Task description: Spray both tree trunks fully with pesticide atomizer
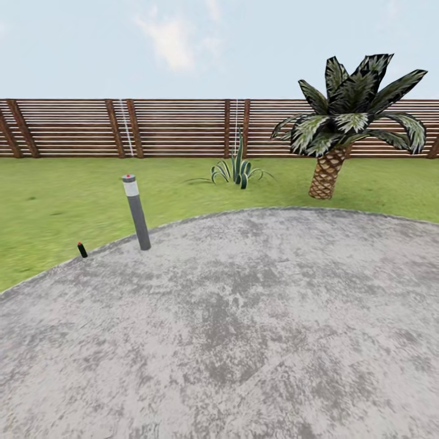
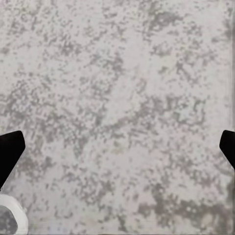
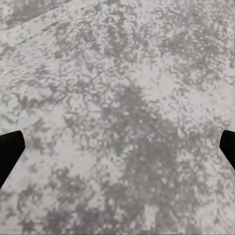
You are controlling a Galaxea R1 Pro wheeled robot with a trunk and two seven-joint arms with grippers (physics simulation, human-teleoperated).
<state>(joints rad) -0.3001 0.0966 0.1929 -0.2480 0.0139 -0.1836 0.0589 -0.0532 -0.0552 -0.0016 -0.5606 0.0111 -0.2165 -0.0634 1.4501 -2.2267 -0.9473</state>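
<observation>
The pesticide atomizer, a small dark bottle with a red top, stands at the lawn's edge just left of a grey lamp post, well ahead across the mottled paving. Each wrist view looks down on paving: the left hand and right hand hang spread wide, gripping nothing. A short palm stands before the slatted fence.

Tiny dark obj w/ red top at lawn edge, too small to ID
</observation>
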